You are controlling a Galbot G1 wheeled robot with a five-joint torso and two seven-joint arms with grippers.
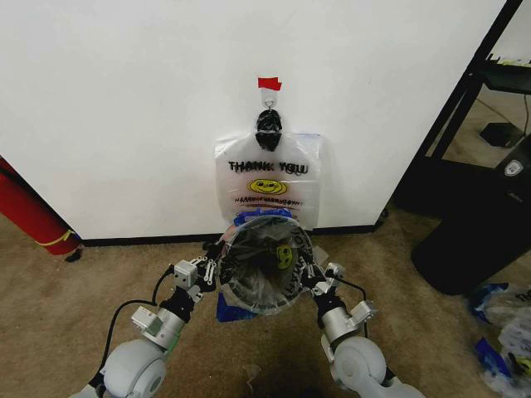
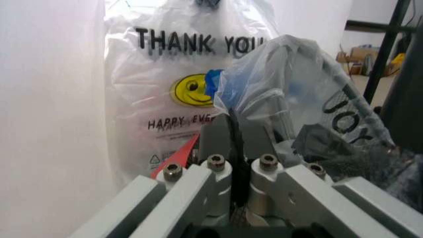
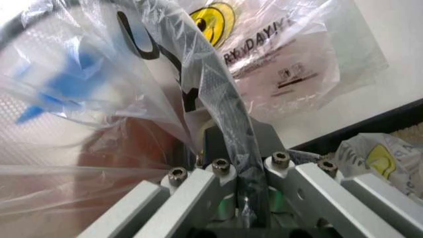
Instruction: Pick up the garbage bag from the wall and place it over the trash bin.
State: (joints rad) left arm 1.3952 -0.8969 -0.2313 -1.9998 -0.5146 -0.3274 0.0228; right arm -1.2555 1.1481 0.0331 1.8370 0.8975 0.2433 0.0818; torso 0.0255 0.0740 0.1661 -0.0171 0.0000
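Clamped fingers of the left gripper (image 2: 233,163) pinch the black rim of the small round black trash bin (image 1: 242,286), with the thin see-through whitish garbage bag (image 1: 278,261) caught against that rim; the right gripper (image 3: 243,163) is likewise closed on the opposite rim and plastic. Its film is draped over the bin's mouth, blue patches at the edge. Behind, a similar smiley bag (image 1: 267,182) with black knotted handles hangs from a metal hook (image 1: 267,98) under red tape (image 1: 269,84) on the plain white wall (image 1: 124,108).
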